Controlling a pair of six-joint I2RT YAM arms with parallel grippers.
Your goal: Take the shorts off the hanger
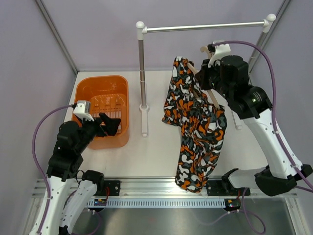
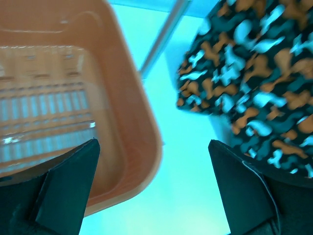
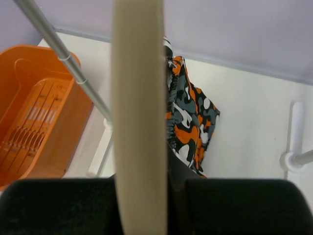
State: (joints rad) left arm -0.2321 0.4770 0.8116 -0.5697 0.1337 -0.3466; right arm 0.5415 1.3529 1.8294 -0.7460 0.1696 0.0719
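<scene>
Shorts (image 1: pixel 198 132): orange, black, grey and white blotches, draped limp from the hanger (image 3: pixel 139 98), trailing toward 6 o'clock on the table's 3 o'clock side. Hanger: pale wood, tilted, at the cloth's 12 o'clock end. I read the right pincer (image 3: pixel 142 205) as clamped on the hanger. Left pincer (image 2: pixel 154 196) gapes wide, empty, at 9 o'clock over the orange basket (image 2: pixel 139 127) corner.

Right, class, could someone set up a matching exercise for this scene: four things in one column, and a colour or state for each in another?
Column one:
1. shorts
2. left gripper
3. right gripper
4. basket

Column two:
a. shut on the hanger
b. plain orange all over
c. open, holding nothing
d. draped over the hanger

Pairs: 1-d, 2-c, 3-a, 4-b.
</scene>
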